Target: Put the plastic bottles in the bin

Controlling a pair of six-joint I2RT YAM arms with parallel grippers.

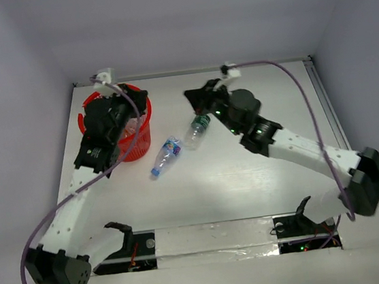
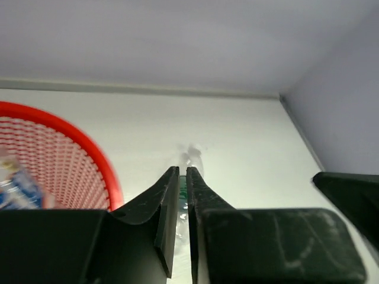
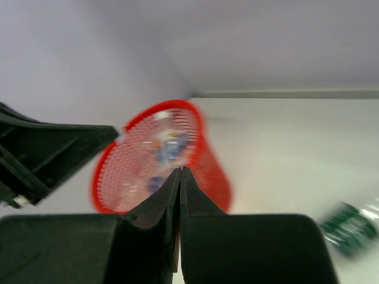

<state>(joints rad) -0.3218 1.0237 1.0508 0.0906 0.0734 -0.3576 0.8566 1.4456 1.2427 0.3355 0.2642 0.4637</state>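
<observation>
No readable text; bottle labels (image 1: 168, 148) too small and blurred.

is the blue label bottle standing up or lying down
Lying down. The top view shows the blue-label bottle stretched flat on the table, outside the bin.

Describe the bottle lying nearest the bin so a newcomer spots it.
Start at the round red mesh basket, far left on the white table. Just right of it lies a clear plastic bottle with a blue label; the neighbouring bottle farther right has a green label.
</observation>
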